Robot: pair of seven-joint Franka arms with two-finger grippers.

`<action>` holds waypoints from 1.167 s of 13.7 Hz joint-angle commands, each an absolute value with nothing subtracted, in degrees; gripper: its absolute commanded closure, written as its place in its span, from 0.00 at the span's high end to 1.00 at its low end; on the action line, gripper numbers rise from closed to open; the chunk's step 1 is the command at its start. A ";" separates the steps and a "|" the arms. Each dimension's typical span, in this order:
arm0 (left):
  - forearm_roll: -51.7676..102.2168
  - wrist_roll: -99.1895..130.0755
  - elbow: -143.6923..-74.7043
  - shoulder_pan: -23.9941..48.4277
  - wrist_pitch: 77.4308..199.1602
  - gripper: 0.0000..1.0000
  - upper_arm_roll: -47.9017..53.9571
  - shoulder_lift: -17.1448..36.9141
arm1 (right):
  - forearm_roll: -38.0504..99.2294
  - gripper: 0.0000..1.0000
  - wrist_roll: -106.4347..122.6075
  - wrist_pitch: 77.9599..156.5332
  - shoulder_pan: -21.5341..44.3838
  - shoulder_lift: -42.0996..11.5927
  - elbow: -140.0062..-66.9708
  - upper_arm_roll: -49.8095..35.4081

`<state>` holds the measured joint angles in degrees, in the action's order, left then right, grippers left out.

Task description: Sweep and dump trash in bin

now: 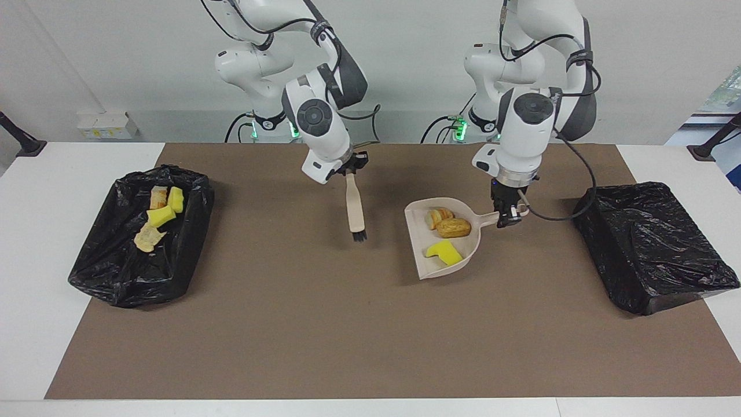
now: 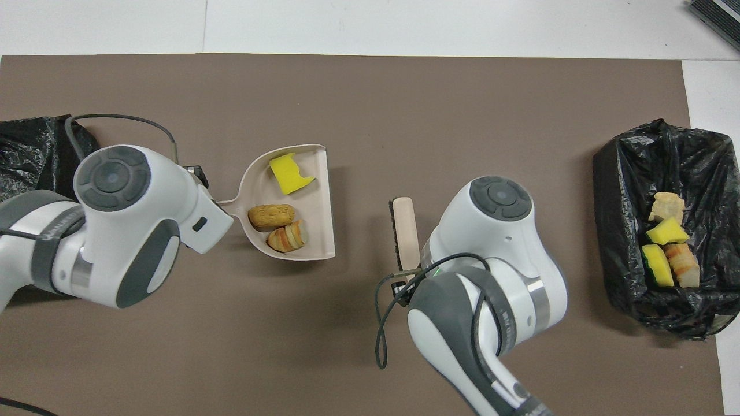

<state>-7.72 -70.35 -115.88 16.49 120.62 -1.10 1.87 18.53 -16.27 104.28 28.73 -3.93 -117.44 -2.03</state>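
Nearest the robots, the right gripper [image 1: 349,171] is up over the brown mat [image 1: 347,324], jaws closed on the handle of a beige brush w/ black bristles [image 1: 354,208], which hangs bristles-down above the mat. The left gripper [image 1: 506,215] is toward the left arm's end of the surface, jaws clamped on the stub handle of the beige plastic dustpan [image 1: 418,243], carried roughly level and apart from the mat, judging by its shadow. In the pan: three bits of trash — two tan bread-like pieces [image 1: 448,224] at the handle end and a yellow sponge chunk [image 1: 443,252] nearer the open lip. Four more scraps [image 1: 157,217] already lie in the open black-bag-lined bin [image 1: 110,272] at the right arm's end; a second black-bagged bin [image 1: 654,249] sits just beside the pan's path. Scraps look light and loose, sponge soft, prob. quick to slide or roll off if the lip dips, so best moved by the stiff pan's handle only, lip kept level until over a bin.
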 commanded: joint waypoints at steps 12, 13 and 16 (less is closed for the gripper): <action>-5.54 -99.48 -100.38 -19.84 106.35 0.00 -1.32 -0.70 | 20.03 0.00 -36.83 117.07 47.81 -4.13 -126.04 -2.29; -5.45 -101.15 -99.33 -21.69 106.78 0.00 -1.41 -0.44 | 20.04 0.77 -36.65 116.03 47.55 -4.48 -125.43 -2.29; -6.68 -103.62 -94.41 -25.48 108.18 0.00 -2.54 2.28 | 19.25 1.00 -36.74 111.81 45.63 -6.50 -119.99 -2.02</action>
